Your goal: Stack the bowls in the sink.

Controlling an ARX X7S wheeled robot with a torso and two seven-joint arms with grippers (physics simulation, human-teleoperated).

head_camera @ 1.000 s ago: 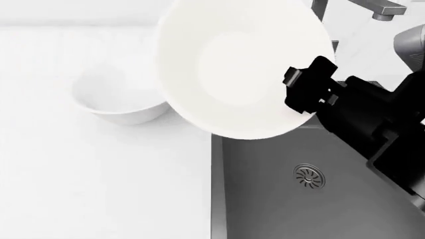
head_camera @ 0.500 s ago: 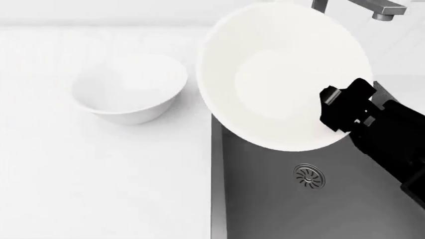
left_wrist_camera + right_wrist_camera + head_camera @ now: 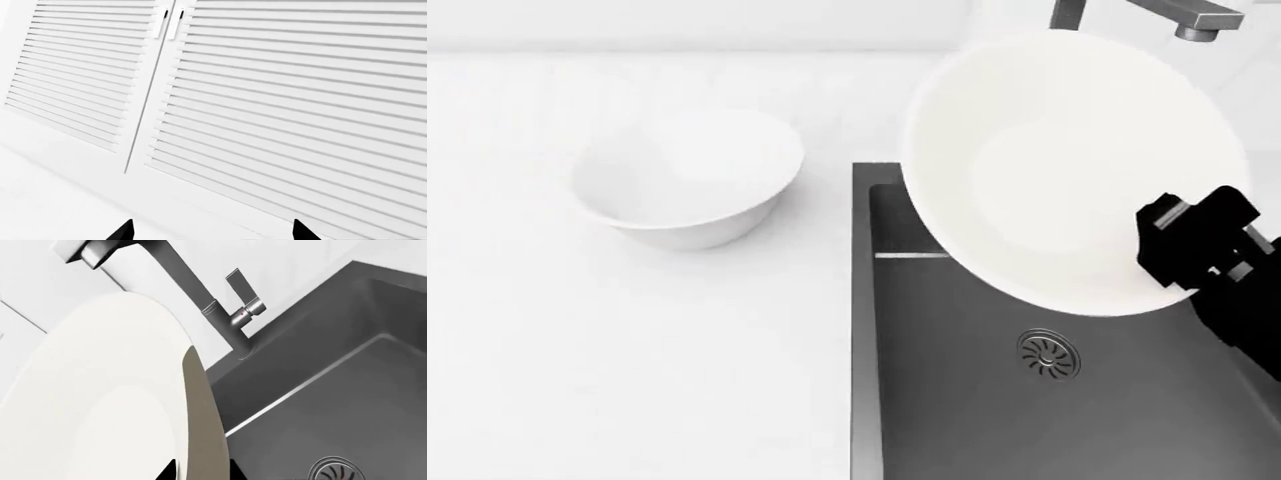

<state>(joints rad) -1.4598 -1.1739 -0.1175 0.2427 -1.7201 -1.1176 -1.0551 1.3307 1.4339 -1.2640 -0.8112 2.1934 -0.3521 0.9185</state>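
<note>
In the head view the cream bowl [image 3: 1054, 170] hangs tilted above the dark grey sink [image 3: 961, 420], its inside facing me. My right gripper [image 3: 1194, 250] is shut on the cream bowl's rim at its right edge. The right wrist view shows that rim [image 3: 200, 425] edge-on between the two black fingertips [image 3: 167, 472], with the basin and drain [image 3: 333, 471] below. The white bowl [image 3: 687, 175] stands upright on the counter left of the sink. My left gripper [image 3: 210, 235] is open, its tips spread wide with nothing between them, facing cabinet doors.
A grey steel faucet [image 3: 200, 295] rises at the sink's back edge, its spout [image 3: 1194, 18] just above the held bowl. The white counter [image 3: 627, 350] stretches left of the sink. White louvred cabinet doors [image 3: 267, 100] fill the left wrist view.
My right gripper has carried the cream bowl to the right, from over the counter edge to over the sink. The white bowl, partly hidden before, now shows whole and has not moved.
</note>
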